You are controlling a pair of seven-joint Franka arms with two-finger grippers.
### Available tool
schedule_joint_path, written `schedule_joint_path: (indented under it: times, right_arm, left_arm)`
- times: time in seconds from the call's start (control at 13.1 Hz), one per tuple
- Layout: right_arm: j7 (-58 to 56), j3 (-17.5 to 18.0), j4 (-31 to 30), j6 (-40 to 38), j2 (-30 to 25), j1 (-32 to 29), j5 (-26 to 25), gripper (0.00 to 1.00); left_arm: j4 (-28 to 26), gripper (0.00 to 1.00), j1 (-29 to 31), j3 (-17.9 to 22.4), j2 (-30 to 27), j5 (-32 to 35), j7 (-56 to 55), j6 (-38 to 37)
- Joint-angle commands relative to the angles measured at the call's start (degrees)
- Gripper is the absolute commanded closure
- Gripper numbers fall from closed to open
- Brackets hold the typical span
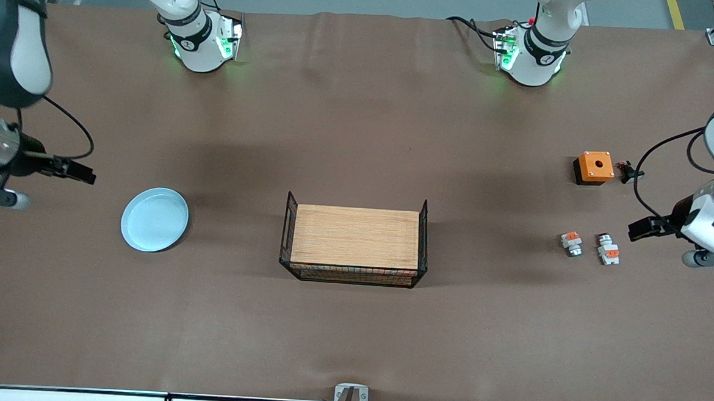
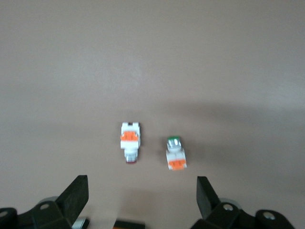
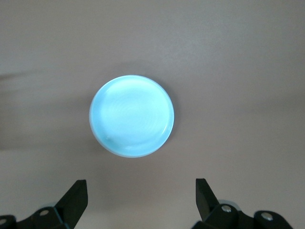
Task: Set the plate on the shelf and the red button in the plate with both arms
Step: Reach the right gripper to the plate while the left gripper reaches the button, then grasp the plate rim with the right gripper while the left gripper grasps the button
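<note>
Neither thing is picked up, so the task is judged to be at its opening step, the approach to the first grasps.

The plate (image 1: pixel 155 219) lies flat on the tabletop (image 1: pixel 361 127) toward the right arm's end, about midway between the edge with the robots' bases and the edge by the front camera. The right hand (image 1: pixel 82 175) hangs over bare tabletop between the plate and that end's edge. Its fingers are spread wide and hold nothing.

The red button (image 1: pixel 607 248) lies on its side toward the left arm's end. Just beside it, toward the middle of the tabletop, lies a similar white-and-orange part (image 1: pixel 571 243), which the left wrist view shows with a greenish cap. The left hand (image 1: pixel 638 229) is over the tabletop between the red button and the end edge, spread wide and empty.

A wire basket (image 1: pixel 353 273) with a wooden board (image 1: pixel 355 234) on it stands in the middle, probably the place for both things. An orange box (image 1: pixel 594 167) and a small black button (image 1: pixel 626 172) sit farther from the front camera than the red button.

Next, the right hand needs to come down on the plate's raised rim. The left hand must close on the red-capped unit alone without touching the part beside it.
</note>
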Motion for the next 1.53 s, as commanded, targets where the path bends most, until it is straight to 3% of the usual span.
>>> schedule_joint_path:
  times: [0.0,0.23,0.54,0.92,0.99,1.15,1.3,1.38,1.45]
  right_arm:
    - [-5.0,0.6,-3.0,10.0,6.5,-3.6,-0.7,0.0]
    - [-6.3,0.5,-3.0,20.2,14.6,-4.4,-0.8,0.0]
    - [-6.3,0.5,-3.0,24.3,20.0,-4.0,-0.8,0.04]
    - [-7.8,0.6,-3.1,24.5,23.0,-4.4,-0.7,0.38]
    - [-9.9,0.6,-2.9,24.8,23.7,-4.5,-0.6,0.42]
    - [-10.8,0.6,-2.8,24.9,24.5,-4.8,-0.3,0.48]
    - [-10.8,0.7,-2.8,24.5,24.5,-4.8,-0.2,0.67]
    - [-10.8,0.7,-2.7,24.5,24.5,-4.8,-0.1,0.79]
    - [-10.9,0.8,-2.7,24.5,24.5,-4.9,0.0,0.9]
  left_arm:
    - [-3.9,0.0,2.8,-0.4,3.5,0.9,0.3,9.2]
    - [-3.8,0.01,5.5,-0.4,11.3,0.6,0.8,17.0]
    - [-3.4,0.1,6.8,-0.4,16.7,0.5,0.6,20.9]
    - [-3.7,0.21,6.7,-0.4,18.9,0.4,0.6,20.9]
    - [-3.8,0.27,6.8,-0.4,18.9,0.4,0.7,20.9]
    - [-3.9,0.48,6.7,-0.4,19.1,0.4,0.7,20.3]
    - [-4.0,0.89,6.8,-0.4,18.8,0.3,0.4,20.1]
    - [-4.0,0.99,6.8,-0.4,18.7,0.3,0.2,20.1]
    - [-4.0,1.0,6.8,-0.4,18.6,0.3,0.2,20.1]
